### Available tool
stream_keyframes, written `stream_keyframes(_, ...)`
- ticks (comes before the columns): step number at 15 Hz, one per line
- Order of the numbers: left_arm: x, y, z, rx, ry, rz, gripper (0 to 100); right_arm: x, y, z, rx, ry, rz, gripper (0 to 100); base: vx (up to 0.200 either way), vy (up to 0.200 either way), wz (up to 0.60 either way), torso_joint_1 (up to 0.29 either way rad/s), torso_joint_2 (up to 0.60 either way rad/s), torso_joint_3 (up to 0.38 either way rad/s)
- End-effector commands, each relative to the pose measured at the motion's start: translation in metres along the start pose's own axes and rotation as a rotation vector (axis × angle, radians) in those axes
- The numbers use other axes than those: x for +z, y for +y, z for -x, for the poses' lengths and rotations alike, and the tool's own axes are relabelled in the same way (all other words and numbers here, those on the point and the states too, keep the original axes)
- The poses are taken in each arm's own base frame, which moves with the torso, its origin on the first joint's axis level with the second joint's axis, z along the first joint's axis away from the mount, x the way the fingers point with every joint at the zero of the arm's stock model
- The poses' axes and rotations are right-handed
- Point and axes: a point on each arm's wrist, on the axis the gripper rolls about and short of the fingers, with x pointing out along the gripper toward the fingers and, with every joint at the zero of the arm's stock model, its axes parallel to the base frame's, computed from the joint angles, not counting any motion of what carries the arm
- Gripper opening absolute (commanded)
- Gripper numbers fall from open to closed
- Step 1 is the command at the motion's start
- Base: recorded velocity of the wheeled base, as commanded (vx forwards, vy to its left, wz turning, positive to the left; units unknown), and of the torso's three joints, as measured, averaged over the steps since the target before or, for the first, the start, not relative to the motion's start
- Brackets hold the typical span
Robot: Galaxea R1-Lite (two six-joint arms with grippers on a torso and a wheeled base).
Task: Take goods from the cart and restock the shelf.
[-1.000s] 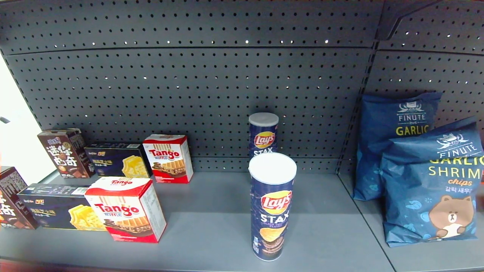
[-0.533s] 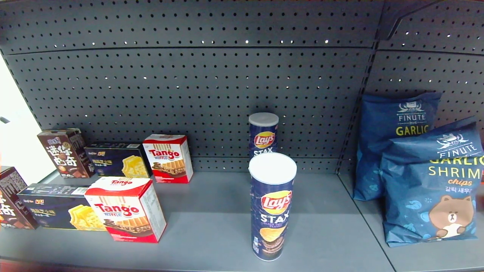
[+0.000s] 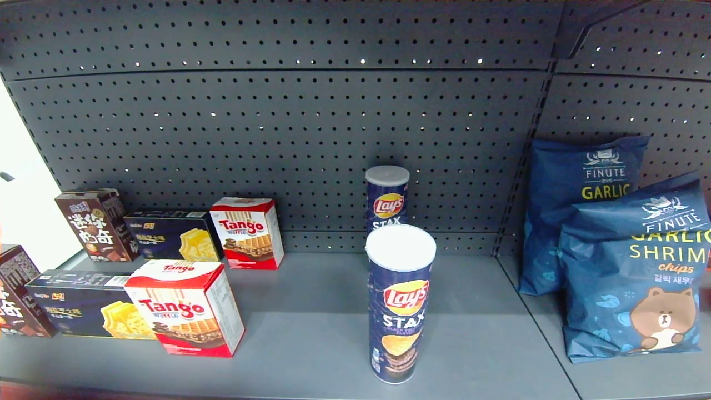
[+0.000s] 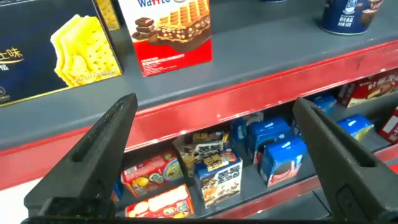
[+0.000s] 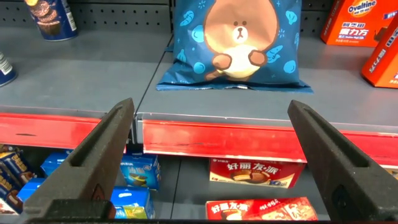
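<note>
The grey shelf holds two red-and-white wafer boxes, dark blue cracker boxes, brown boxes, a tall chip can with a second can behind it, and two blue chip bags at the right. My left gripper is open and empty in front of the shelf's red front edge, below a wafer box. My right gripper is open and empty, facing the bear-printed chip bag above the red edge.
A perforated back panel closes the shelf behind. A lower shelf carries small blue cartons and red boxes. Orange boxes stand beside the chip bag. Bare shelf lies between the wafer boxes and the cans.
</note>
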Motion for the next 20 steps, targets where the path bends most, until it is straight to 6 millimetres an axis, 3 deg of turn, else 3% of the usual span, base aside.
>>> stream_keyframes(1, 0.000, 0.000, 0.000, 0.000, 0.001, 0.000, 100, 0.000, 0.000, 0.000, 0.001, 0.002, 0.000, 100, 0.000, 0.000, 0.00, 0.000, 0.00, 0.000)
stream_keyframes(3, 0.002, 0.000, -0.008, 0.105, 0.105, 0.028, 100, 0.000, 0.000, 0.000, 0.001, 0.000, 0.000, 100, 0.000, 0.000, 0.00, 0.000, 0.00, 0.000)
stream_keyframes(5, 0.000, -0.003, 0.000, 0.198, -0.004, 0.012, 100, 0.000, 0.000, 0.000, 0.001, 0.002, 0.000, 100, 0.000, 0.000, 0.00, 0.000, 0.00, 0.000)
stream_keyframes(7, -0.002, -0.005, 0.004, 0.212, -0.070, -0.004, 100, 0.000, 0.000, 0.000, 0.001, 0.002, 0.000, 100, 0.000, 0.000, 0.00, 0.000, 0.00, 0.000)
stream_keyframes(20, -0.002, -0.005, 0.004, 0.211, -0.070, -0.004, 100, 0.000, 0.000, 0.000, 0.002, 0.000, 0.000, 100, 0.000, 0.000, 0.00, 0.000, 0.00, 0.000)
